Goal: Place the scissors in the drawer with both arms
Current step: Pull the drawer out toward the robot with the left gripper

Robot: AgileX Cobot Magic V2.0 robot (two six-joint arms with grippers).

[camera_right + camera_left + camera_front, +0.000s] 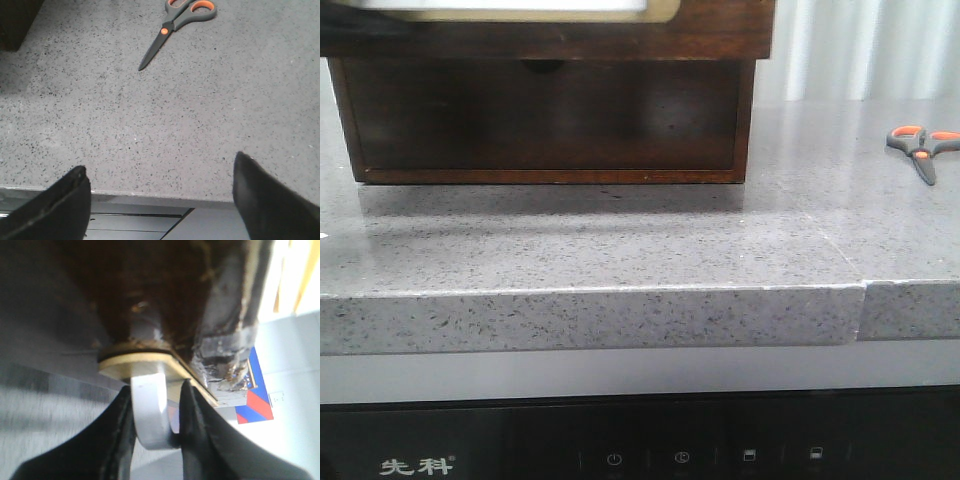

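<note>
the light, stiff scissors (176, 24) lie flat on the desk (200, 115), best pinched at the pivot, right claw (160, 197) wide, left claw (152, 412) clamping the drawer (550, 25) handle (150, 410).

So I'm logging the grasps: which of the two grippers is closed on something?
The left gripper: its fingers pinch the silver handle of the drawer. The right gripper hangs wide open, short of the scissors.

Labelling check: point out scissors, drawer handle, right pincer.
scissors (172, 22), right wrist view, on the orange pivot.
drawer handle (150, 415), left wrist view, on the metal loop.
right pincer (160, 200), right wrist view, midway between fingertips.
</note>
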